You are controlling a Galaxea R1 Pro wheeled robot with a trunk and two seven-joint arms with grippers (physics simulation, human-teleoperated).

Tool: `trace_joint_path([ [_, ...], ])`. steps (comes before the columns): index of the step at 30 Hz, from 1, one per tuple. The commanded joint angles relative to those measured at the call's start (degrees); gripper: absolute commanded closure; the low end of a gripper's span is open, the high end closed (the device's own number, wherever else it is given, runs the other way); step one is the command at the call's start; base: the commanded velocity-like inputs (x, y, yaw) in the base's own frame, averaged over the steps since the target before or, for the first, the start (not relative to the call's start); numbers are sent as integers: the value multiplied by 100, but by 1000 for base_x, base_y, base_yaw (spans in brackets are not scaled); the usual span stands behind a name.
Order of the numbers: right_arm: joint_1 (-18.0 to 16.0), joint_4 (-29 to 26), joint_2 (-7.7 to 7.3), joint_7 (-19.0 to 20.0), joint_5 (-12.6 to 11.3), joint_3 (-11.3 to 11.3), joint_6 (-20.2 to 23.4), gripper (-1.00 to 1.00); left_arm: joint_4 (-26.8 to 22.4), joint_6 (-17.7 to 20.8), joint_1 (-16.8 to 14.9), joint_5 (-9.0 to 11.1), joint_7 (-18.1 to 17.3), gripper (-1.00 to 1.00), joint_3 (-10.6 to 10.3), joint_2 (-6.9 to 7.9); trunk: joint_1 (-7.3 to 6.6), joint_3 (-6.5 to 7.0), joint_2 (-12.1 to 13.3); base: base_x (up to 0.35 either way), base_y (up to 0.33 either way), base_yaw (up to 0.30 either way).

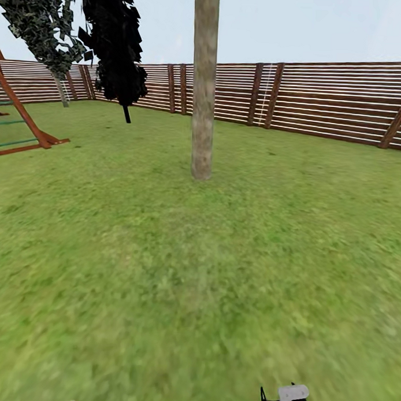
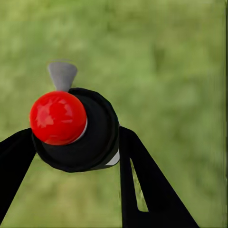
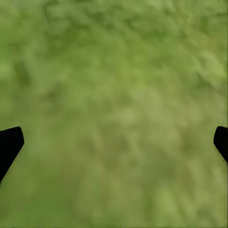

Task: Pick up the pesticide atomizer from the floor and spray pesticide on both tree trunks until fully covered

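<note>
In the left wrist view, my left gripper [image 2: 76, 154] is shut on the pesticide atomizer [image 2: 97, 135], a black bottle seen end-on with a red ball top and a grey nozzle, held above blurred grass. A tree trunk [image 1: 204, 91], thick and mottled grey-beige, rises from the lawn straight ahead at middle distance. A second tree [image 1: 46, 27] with a pale trunk and grey-green foliage stands at the far left by the fence. My right gripper [image 3: 114, 142] is open over grass with nothing between its fingers. A white and black part of the right arm [image 1: 287, 397] pokes in at the head view's lower edge.
A dark black-leaved plant [image 1: 116, 53] hangs near the fence, left of the central trunk. A brown slatted fence [image 1: 320, 98] closes the back. A red-brown wooden frame [image 1: 27, 122] stands at the left edge. Open grass [image 1: 180, 281] lies between me and the trunk.
</note>
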Motion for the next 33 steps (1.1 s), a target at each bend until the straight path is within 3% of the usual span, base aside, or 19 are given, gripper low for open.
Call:
trace_joint_path([
  [1, 0, 0, 1, 0, 0, 1, 0, -100, 0, 0, -2, 0, 0, 100, 1, 0, 0, 0, 0, 340, 0, 0],
  [33, 0, 0, 3, -9, 0, 2, 0, -100, 0, 0, -4, 0, 0, 100, -2, 0, 0, 0, 0, 339, 0, 0],
])
